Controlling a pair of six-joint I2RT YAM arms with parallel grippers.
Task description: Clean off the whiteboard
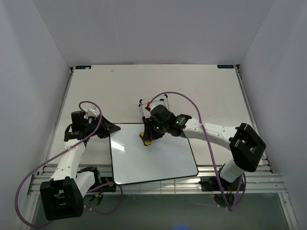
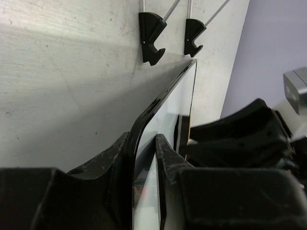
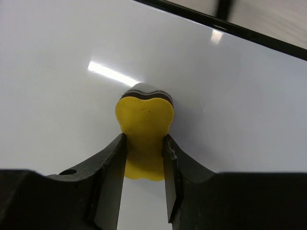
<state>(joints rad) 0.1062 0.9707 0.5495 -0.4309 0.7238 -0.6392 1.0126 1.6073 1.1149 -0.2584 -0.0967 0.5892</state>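
R gripper: jaws clamped on the yellow eraser, one finger on each side of its narrow waist, so the block can't twist out when dragged. Its dark felt end points away from the wrist cam and looks pressed onto the whiteboard. That angle puts the wiping face down and keeps the fingers off the surface.

L gripper: jaws closed on the board's left edge, w/ the black rim running up between the two fingers. Prob. a brace, so the board doesn't slide or spin under the wiping strokes from the other side.

Outward: the board is held up at a tilt off the table, at the near-centre between both arms. The eraser sits close to its far edge, roughly mid-width. No red marks show on the white surface in any view, though the patch under the R wrist is hidden. So by my read the job is at or near done, w/ maybe that far strip left to check.

The wire easel stand sits just beyond the far edge. Its two black hooks are just beside the board's far corner in the left wrist view; can't tell if they touch. Risk: a long stroke away from the base could knock the stand.
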